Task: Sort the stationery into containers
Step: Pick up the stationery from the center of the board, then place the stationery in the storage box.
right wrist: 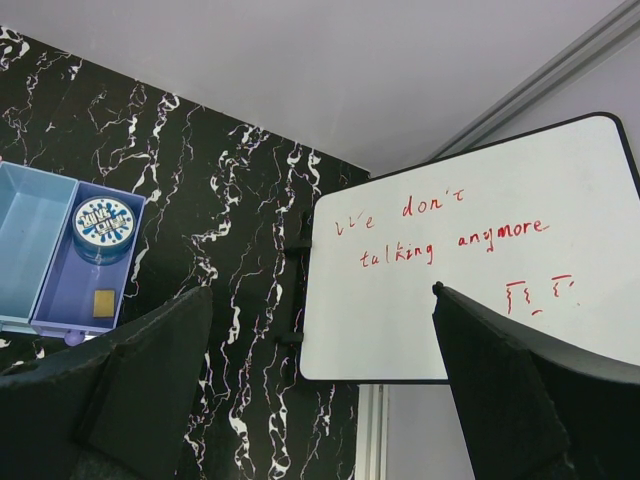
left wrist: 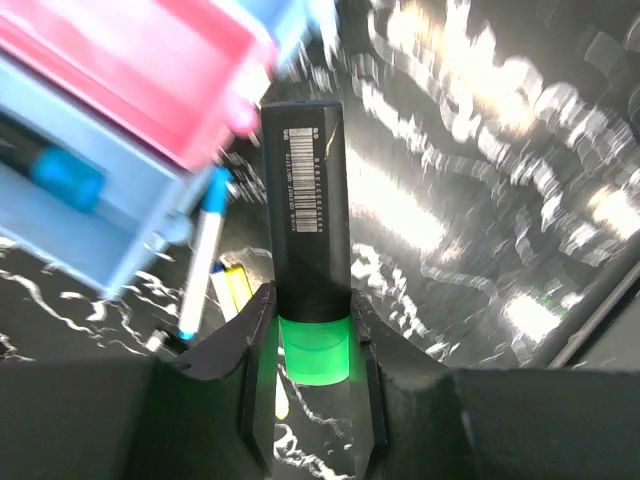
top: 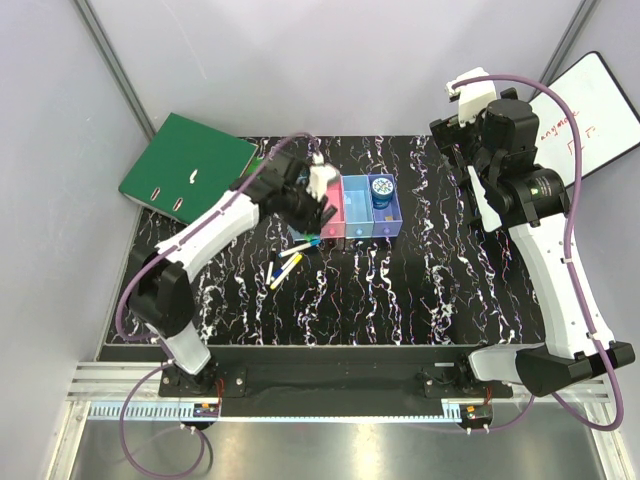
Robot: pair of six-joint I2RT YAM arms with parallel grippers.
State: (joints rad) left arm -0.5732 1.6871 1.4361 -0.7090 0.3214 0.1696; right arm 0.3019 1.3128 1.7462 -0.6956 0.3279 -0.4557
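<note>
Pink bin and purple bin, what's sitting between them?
A light blue bin sits between the pink bin and purple bin, clearest in the top view.

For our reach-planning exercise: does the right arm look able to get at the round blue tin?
Probably yes: the right gripper is open, the blue tin sits uncovered in the purple end bin, and the left gripper is at the row's other end.

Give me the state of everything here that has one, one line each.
left gripper, jaws shut on the black-and-green marker
right gripper, jaws open, empty
blue tin, lid on, upright in the purple bin
green binder, closed
whiteboard, written on in red
</note>
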